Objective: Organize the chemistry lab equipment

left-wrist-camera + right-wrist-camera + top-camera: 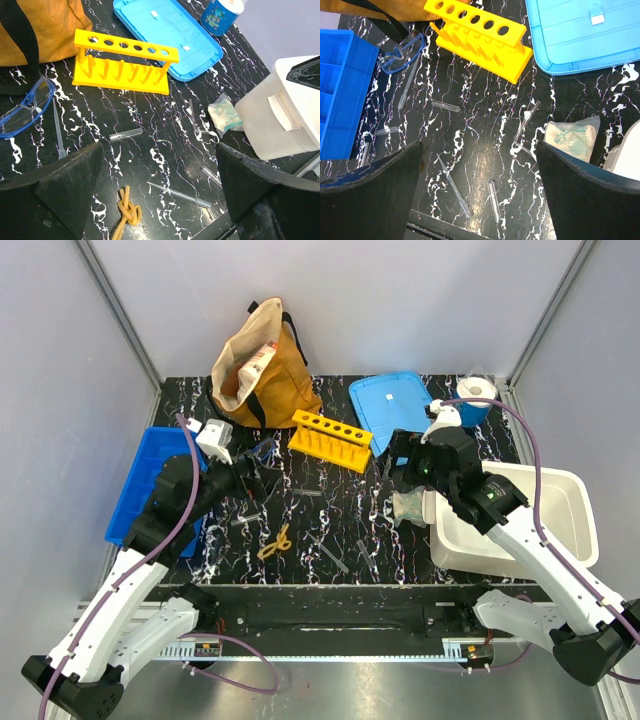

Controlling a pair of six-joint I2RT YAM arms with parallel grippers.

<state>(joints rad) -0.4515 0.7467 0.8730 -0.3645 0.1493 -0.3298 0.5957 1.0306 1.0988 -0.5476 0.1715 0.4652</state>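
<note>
Left gripper [160,200]: jaws spread wide, nothing held. Right gripper [480,195]: the same, wide and empty.

Under the right gripper's gap lie a short clear tube [492,193] and a pipette [452,187]. The tube's long axis runs fore-aft, across the closing line, so I judge it a fair pinch. The pipette lies on the diagonal. The pale green glove [570,137], in clear wrap, lies just ahead of the finger on the white bin [627,160] side.

The yellow looped piece [127,212] lies under the left gripper's gap, toward the near edge. The goggles [25,107] are ahead and beyond the finger on the bag side.

Judgement: left arm is nearer the loop and goggles, right arm nearer the glove.

Writing: none legible. The paper roll [220,15] has a printed wrap, its lettering too small to read.
</note>
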